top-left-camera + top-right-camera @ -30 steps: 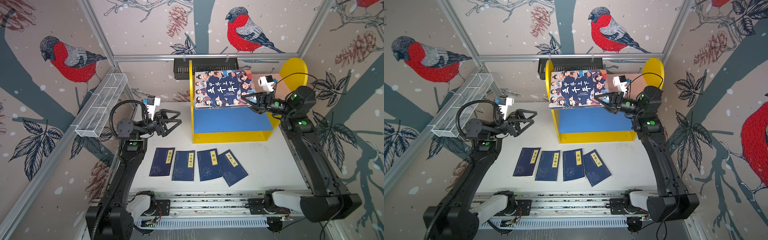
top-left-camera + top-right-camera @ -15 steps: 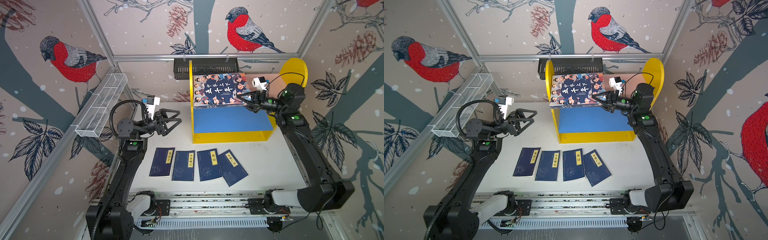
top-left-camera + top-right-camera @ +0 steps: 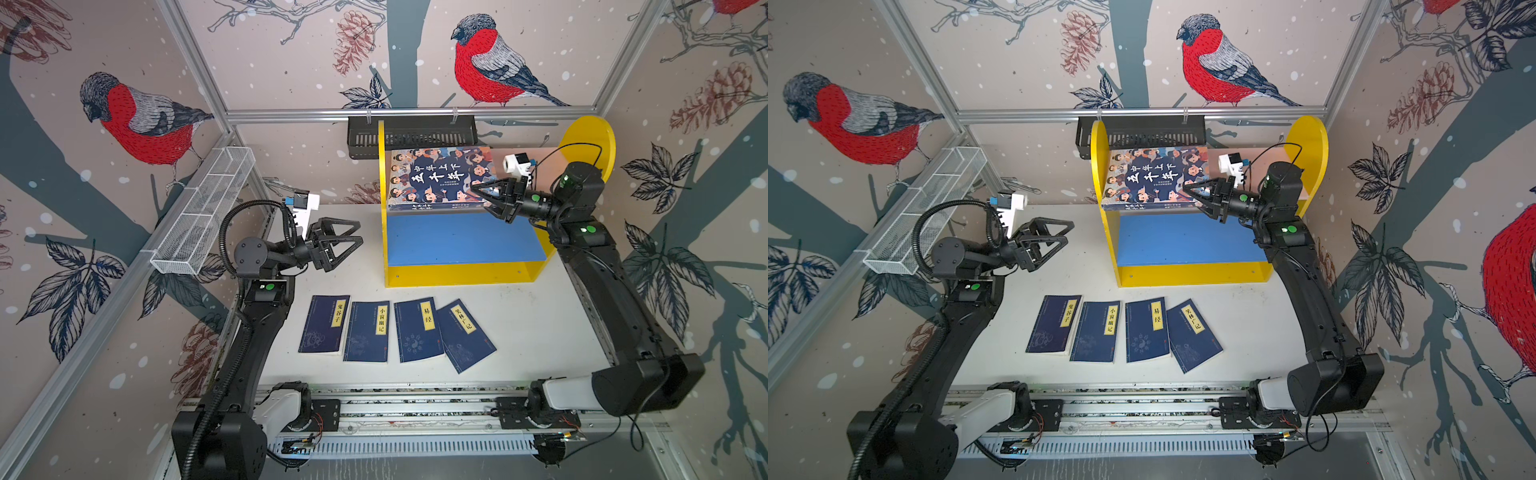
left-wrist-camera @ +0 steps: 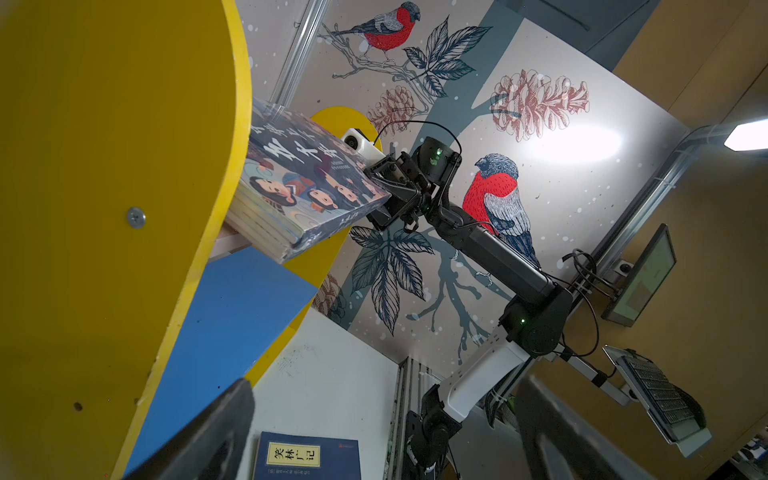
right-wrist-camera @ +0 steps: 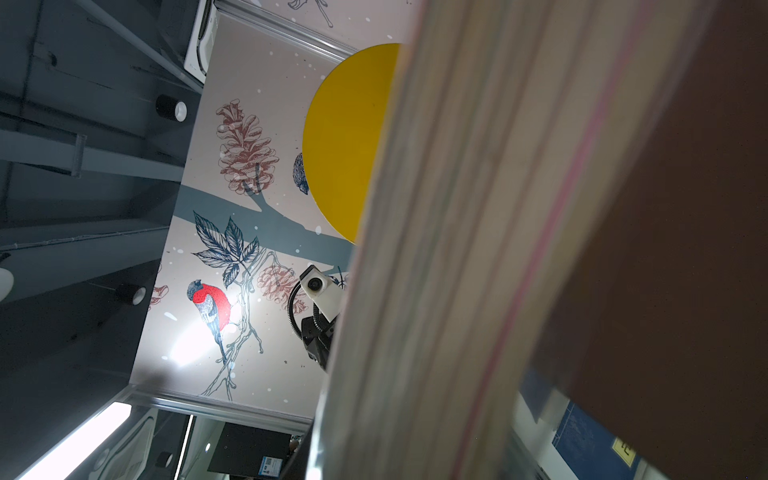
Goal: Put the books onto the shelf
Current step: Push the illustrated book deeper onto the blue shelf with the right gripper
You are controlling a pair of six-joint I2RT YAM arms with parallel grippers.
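The large book with cartoon faces lies over the pink upper board of the yellow-sided shelf. Its front edge overhangs the blue lower board. My right gripper is shut on the book's right edge. In the right wrist view its page edges fill the middle of the frame. My left gripper hangs open and empty left of the shelf. Several navy books lie in a row on the table in front. One of them shows below the left gripper's fingers.
A black slotted rack hangs on the back wall behind the shelf. On the left wall sits a white wire basket. The arms' base rail runs along the table's front edge.
My right gripper has carried the large book back and down, from tilted up to flatter over the upper board. The left arm has not moved.
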